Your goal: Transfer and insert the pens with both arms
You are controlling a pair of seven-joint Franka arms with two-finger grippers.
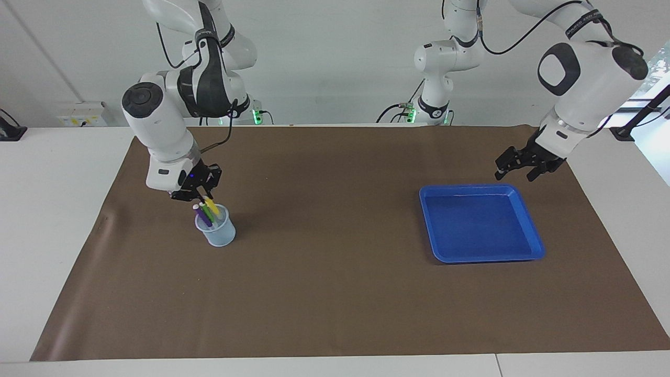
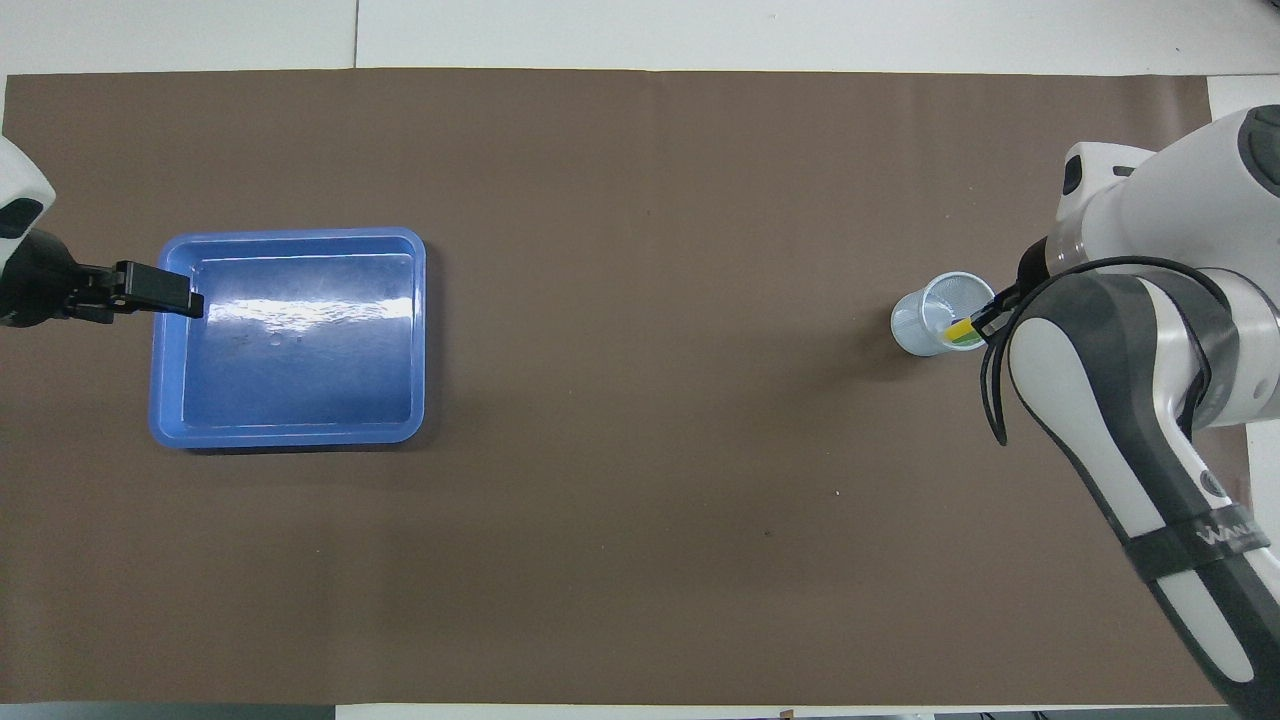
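A clear plastic cup [image 1: 215, 230] [image 2: 925, 320] stands toward the right arm's end of the table. Three pens lean in it: yellow [image 1: 211, 204] [image 2: 958, 329], green [image 1: 207, 211] [image 2: 968, 341] and purple [image 1: 201, 214]. My right gripper [image 1: 200, 198] [image 2: 985, 322] hangs just over the cup, right at the yellow pen's upper end. In the overhead view the right arm hides the purple pen. My left gripper [image 1: 515, 173] [image 2: 190, 300] hangs open and holds nothing. It is over the edge of the blue tray [image 1: 534, 230] [image 2: 300, 235] at the left arm's end.
The blue tray holds nothing and lies on a brown mat [image 1: 335, 293] that covers most of the table. White table shows around the mat's borders. The right arm's forearm reaches over the mat beside the cup.
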